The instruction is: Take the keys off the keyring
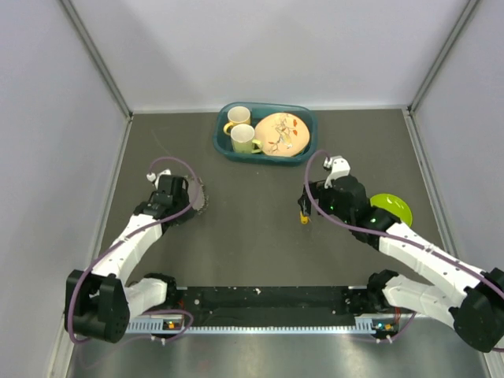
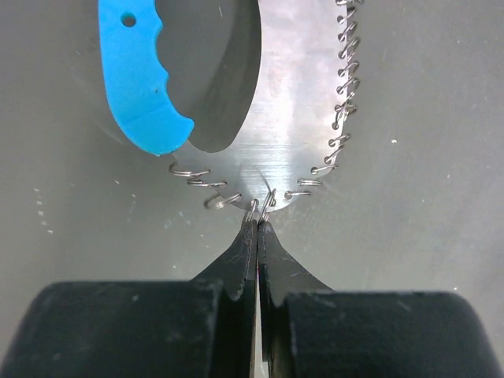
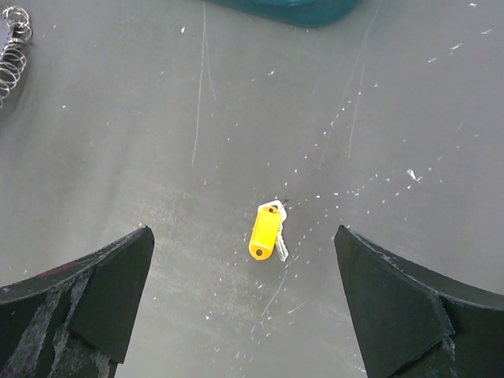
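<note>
At mid-table, on your left side, the left gripper [image 2: 257,225] has its fingers pressed tight together with no gap showing; the tips are at one thin wire loop among a row of similar loops strung along the rim of a shiny metal disc [image 2: 287,94]. A blue handle is fixed to the far-left part of that disc. At about the same depth on your right side, the right gripper [image 3: 242,233] is spread wide and holds nothing. A key [image 3: 266,231] with a yellow tag lies flat on the grey table [image 1: 252,236] between the two fingers, touching neither, with its silver blade just showing from under the yellow tag. So the only key in view is at the right arm. Just right of the right gripper rests a green plate [image 1: 391,206], partly covered by the arm. Farthest back, a teal tub [image 1: 224,146] holds two mugs [image 1: 242,138] and a patterned plate [image 1: 281,134].
</note>
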`<state>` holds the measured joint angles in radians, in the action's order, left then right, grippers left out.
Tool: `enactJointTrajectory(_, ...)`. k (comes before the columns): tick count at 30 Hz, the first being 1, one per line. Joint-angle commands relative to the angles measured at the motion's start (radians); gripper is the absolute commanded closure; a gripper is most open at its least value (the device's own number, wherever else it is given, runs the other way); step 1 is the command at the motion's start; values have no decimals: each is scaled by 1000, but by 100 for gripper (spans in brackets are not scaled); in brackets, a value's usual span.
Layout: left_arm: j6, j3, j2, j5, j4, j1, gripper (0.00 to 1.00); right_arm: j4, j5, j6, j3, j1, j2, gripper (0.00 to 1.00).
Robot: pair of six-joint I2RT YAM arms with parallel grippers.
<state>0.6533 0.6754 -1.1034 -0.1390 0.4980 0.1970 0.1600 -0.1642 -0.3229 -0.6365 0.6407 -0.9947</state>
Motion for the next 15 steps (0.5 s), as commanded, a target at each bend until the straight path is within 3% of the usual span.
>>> enactJointTrajectory(1,101,-30,17,79,-110,-4,100,85,-51,-36,-83,-7,50,1)
enactJointTrajectory(4,103,-40,-1,91,-96,-4,99,160,-38,-50,-126,-7,45,1)
enactJointTrajectory(7,106,-43,17,101,-69,-4,91,252,-23,-57,-181,-7,34,1)
enactJointTrajectory(8,106,-40,30,114,-62,-4,77,272,-23,-62,-193,-7,33,1)
enactJointTrajectory(11,63,-22,83,256,-62,-2,61,328,-12,-90,-236,-7,57,1)
enactJointTrajectory(12,59,-23,102,294,-67,-1,38,341,-21,-102,-250,-6,64,1)
enactJointTrajectory(14,45,-10,115,378,-73,2,29,360,-37,-113,-299,-7,83,1)
enactJointTrajectory(15,29,-4,132,401,-82,11,19,386,-56,-129,-319,-7,90,1)
